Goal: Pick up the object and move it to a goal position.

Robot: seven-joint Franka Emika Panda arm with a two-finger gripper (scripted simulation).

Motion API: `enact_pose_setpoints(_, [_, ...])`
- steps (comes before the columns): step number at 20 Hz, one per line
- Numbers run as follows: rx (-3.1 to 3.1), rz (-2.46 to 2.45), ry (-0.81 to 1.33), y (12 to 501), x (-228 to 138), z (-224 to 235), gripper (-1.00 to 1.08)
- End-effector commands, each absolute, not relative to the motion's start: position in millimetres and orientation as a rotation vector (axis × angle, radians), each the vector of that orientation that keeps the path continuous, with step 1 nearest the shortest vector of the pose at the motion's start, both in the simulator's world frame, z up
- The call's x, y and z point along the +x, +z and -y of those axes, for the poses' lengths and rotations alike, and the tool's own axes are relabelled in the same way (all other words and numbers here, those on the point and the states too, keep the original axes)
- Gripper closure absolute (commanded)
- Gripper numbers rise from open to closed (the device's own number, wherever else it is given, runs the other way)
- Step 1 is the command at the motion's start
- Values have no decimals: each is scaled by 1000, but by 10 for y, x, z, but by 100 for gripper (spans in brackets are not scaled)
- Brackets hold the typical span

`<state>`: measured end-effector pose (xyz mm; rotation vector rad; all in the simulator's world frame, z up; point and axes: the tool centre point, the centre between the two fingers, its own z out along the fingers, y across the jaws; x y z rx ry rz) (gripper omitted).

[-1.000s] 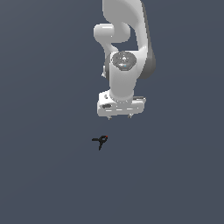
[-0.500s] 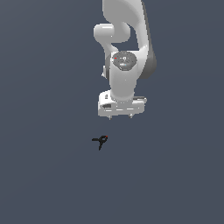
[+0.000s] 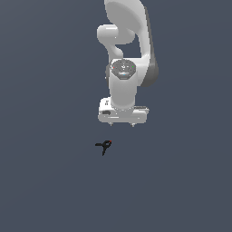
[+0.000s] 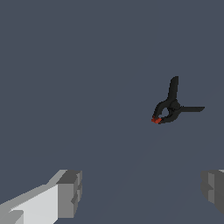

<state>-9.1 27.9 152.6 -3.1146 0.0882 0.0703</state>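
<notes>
Hovering above the grey table [image 3: 50,181], the claw [image 3: 123,123] stood wide open and held nothing; its two fingertips [image 4: 70,192] were set well apart in the wrist view. The object [image 3: 104,145], a small black clamp with a red tip, lay on the table near the claw but untouched. Judged from this, approach was under way; grasp, lift and transfer remained.

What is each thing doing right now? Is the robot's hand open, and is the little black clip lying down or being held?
gripper: open, empty, fingers wide apart, hanging apart from the clip.
black clamp: lying flat on the floor, not held, handles splayed, red tip showing, touched by nothing.
floor: plain dark grey, with only the clamp resting on it.
</notes>
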Motion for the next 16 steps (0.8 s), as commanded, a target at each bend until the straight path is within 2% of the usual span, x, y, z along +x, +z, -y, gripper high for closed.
enact_pose_setpoints(1, [-3110,-181,68,1466,-53,-226,-92])
enact_pose_setpoints(16, [-2981,-939,37,959,219,254,-92])
